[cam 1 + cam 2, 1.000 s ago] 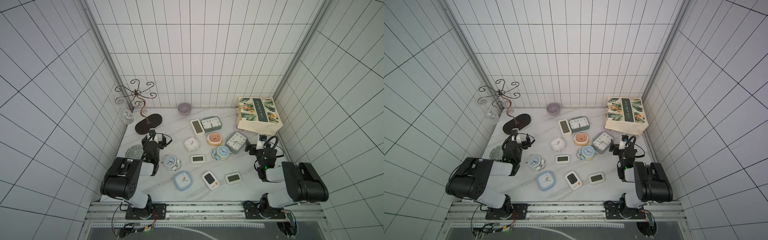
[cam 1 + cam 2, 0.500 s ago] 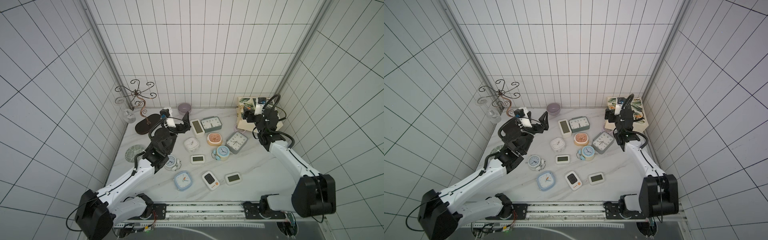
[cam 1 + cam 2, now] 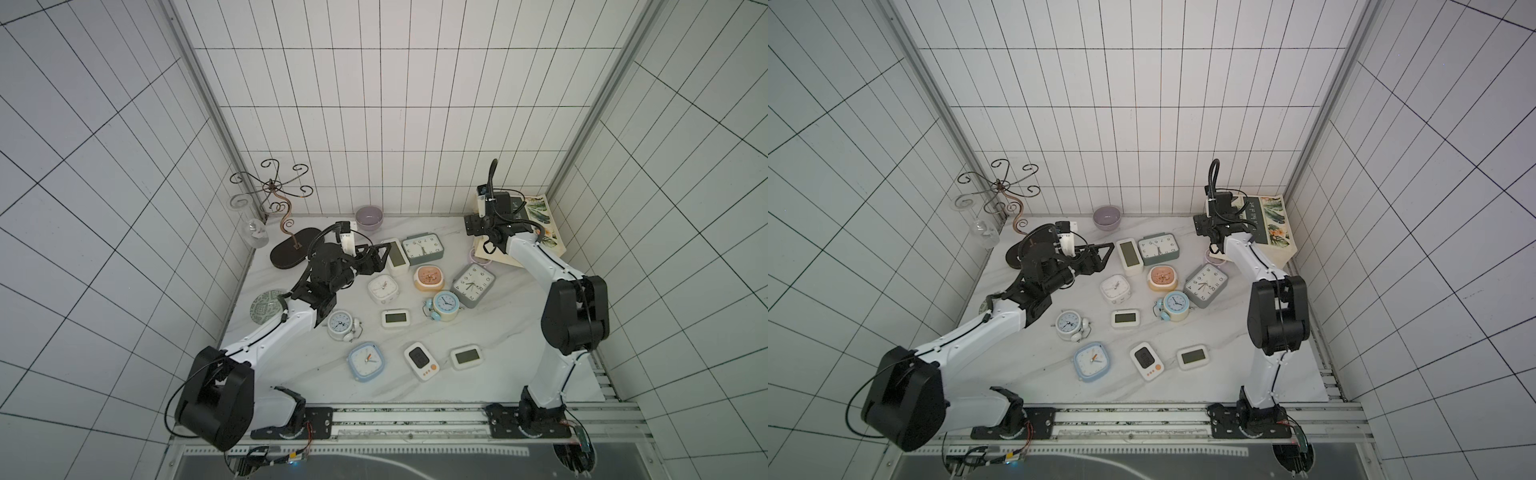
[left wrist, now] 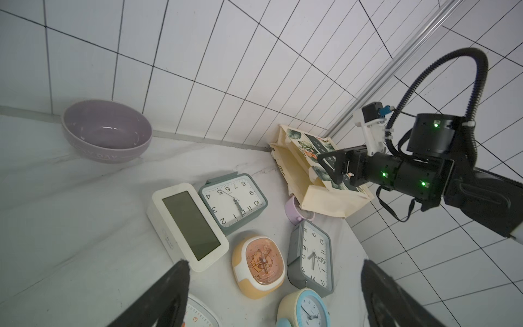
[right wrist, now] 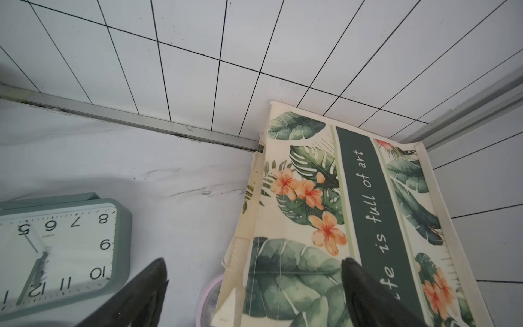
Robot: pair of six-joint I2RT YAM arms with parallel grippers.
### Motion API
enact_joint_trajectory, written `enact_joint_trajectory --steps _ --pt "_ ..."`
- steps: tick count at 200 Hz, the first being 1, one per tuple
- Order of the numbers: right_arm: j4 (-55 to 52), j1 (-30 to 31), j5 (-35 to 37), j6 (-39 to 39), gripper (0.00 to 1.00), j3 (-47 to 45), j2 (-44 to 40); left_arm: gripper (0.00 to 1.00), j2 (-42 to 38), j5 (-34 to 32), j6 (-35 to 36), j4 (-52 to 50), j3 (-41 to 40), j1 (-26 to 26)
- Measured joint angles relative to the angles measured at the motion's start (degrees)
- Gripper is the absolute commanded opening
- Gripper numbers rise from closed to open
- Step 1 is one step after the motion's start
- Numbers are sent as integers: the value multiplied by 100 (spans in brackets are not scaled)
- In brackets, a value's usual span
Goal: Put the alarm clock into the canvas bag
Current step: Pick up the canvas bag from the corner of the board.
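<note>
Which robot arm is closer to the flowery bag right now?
Right. The right gripper hangs open over the edge of the canvas bag in the back corner. The left gripper is far off, beside the white digital clock.

Bright, even light — edges distorted

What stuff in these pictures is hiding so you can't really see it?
- Lilac thing: right wrist view, mostly tucked under the canvas bag.
- Canvas bag: both top views, the right arm covers part; whether it is open is unclear.
- Patterned plate: both top views, the left arm covers one side.
- Teal clock: right wrist view, cut off by the picture's edge.
</note>
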Motion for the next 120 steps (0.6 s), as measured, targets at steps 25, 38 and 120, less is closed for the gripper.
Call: enact_joint_trajectory --steps 25,38,120 --pt "-216 24 240 -136 90 634 542 90 245 393 -177 153 -22 0" --pt "-315 24 356 -208 89 905 798 90 293 490 -203 173 -22 -7" --pt "-640 79 1408 -863 87 2332 2328 90 374 586 -120 111 -22 -7"
